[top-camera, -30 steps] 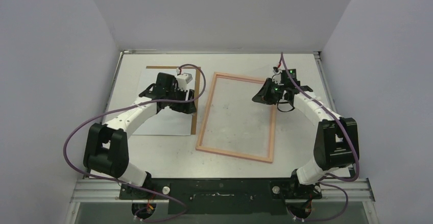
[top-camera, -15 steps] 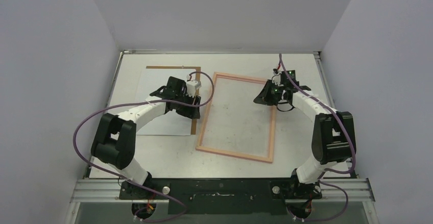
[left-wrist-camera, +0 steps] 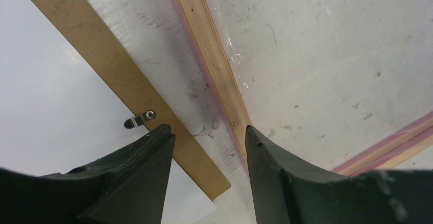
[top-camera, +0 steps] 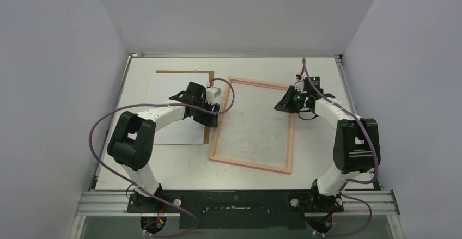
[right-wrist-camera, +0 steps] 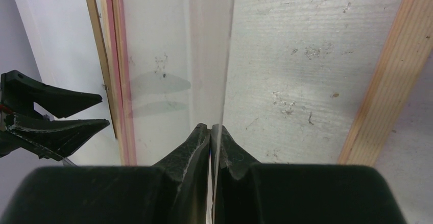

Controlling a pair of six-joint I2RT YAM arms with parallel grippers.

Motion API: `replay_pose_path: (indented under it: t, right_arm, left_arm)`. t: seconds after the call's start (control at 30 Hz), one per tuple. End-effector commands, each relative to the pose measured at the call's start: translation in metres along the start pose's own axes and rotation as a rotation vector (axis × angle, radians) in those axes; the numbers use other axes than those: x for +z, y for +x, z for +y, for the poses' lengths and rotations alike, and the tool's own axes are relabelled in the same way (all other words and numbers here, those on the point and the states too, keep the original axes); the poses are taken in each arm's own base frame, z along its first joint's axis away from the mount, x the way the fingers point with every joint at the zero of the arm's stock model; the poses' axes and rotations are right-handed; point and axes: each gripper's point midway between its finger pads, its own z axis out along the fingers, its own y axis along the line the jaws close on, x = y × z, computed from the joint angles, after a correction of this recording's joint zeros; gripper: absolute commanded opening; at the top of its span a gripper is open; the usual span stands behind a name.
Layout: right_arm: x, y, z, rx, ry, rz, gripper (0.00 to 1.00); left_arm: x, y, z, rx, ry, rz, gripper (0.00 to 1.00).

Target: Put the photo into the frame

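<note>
The photo (top-camera: 170,127) lies white side up at the left of the table, on a brown backing panel (top-camera: 206,133). The pink frame (top-camera: 251,164) lies flat in the middle. My left gripper (top-camera: 213,114) hangs open between the backing panel (left-wrist-camera: 117,81) and the frame's left rail (left-wrist-camera: 214,76), with the edges of both and bare table between its fingers (left-wrist-camera: 153,173); the photo (left-wrist-camera: 51,106) lies to its left. My right gripper (top-camera: 283,104) is at the frame's right side. In the right wrist view this gripper (right-wrist-camera: 211,127) is shut on the edge of the clear pane (right-wrist-camera: 204,55), which stands raised on edge.
A small metal clip (left-wrist-camera: 140,119) sits on the backing panel beside my left finger. The frame's right rail (right-wrist-camera: 388,81) runs to the right of my right gripper. White walls close in the table on three sides.
My left gripper has moved right, from over the photo to the frame's left rail, and its jaws have narrowed a little. The right gripper has stayed shut at the frame's right side.
</note>
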Motion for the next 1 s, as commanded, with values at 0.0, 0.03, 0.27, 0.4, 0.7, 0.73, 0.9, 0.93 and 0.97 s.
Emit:
replay_pose_path:
  t: [0.0, 0.03, 0.27, 0.4, 0.7, 0.73, 0.9, 0.93, 0.97]
  right_arm:
    - [0.007, -0.005, -0.004, -0.035, -0.022, -0.015, 0.05]
    - [0.008, -0.005, -0.003, -0.037, -0.026, -0.011, 0.05]
    - [0.010, 0.000, -0.002, -0.041, -0.048, 0.035, 0.05]
    - [0.011, 0.003, 0.000, -0.017, -0.069, 0.063, 0.05]
    - [0.009, 0.005, 0.004, 0.062, -0.116, 0.089, 0.05]
    - [0.008, 0.005, 0.005, 0.071, -0.123, 0.089, 0.05]
    - [0.004, -0.001, 0.019, 0.119, -0.184, 0.086, 0.05]
    - [0.003, -0.002, 0.022, 0.129, -0.196, 0.086, 0.05]
    - [0.003, -0.002, 0.025, 0.137, -0.206, 0.087, 0.05]
  left_arm:
    - [0.003, -0.030, -0.004, 0.034, 0.000, -0.075, 0.51]
    - [0.004, -0.030, -0.004, 0.037, -0.001, -0.073, 0.51]
    - [0.011, -0.030, -0.001, 0.041, -0.013, -0.068, 0.49]
    - [0.013, -0.032, 0.000, 0.042, -0.018, -0.070, 0.42]
    - [0.014, -0.029, -0.002, 0.041, -0.008, -0.083, 0.19]
    - [0.014, -0.028, -0.002, 0.042, -0.008, -0.083, 0.18]
    - [0.016, -0.026, 0.000, 0.042, -0.012, -0.082, 0.16]
    - [0.016, -0.026, 0.000, 0.042, -0.011, -0.082, 0.16]
    - [0.016, -0.026, 0.000, 0.041, -0.012, -0.080, 0.15]
